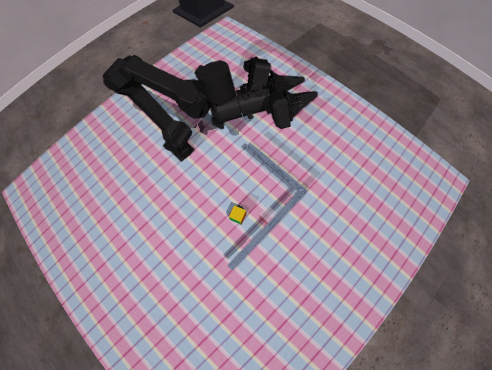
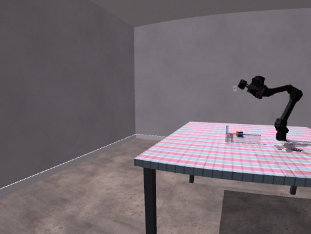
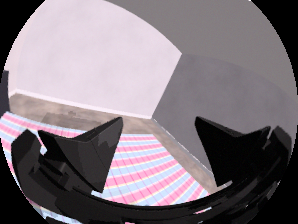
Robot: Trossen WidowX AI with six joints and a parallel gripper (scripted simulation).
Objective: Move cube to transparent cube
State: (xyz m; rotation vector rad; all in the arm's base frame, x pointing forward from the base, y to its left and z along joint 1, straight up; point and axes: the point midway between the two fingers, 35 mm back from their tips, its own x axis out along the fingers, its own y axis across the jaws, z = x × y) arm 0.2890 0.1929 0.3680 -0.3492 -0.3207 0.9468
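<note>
The cube (image 1: 237, 213) (image 2: 239, 132) rests on the checked table cloth (image 1: 125, 240) (image 2: 202, 152), yellow face up, with green and blue sides showing. The transparent cube (image 1: 250, 200) shows only faintly, right beside it on the far side, inside the corner of a grey L-shaped bar (image 1: 272, 167) (image 2: 227, 129). My gripper (image 1: 308, 87) (image 2: 243, 85) (image 3: 160, 121) is open and empty. It hangs high above the table, well away from the cube, pointing towards the wall. The wrist view shows only the fingers, the wall and the far cloth edge.
The arm's base (image 1: 179, 145) (image 2: 280, 133) stands on the cloth at the back. A dark block (image 1: 202, 10) sits on the floor beyond the table. The table edge (image 2: 196, 171) drops to the floor.
</note>
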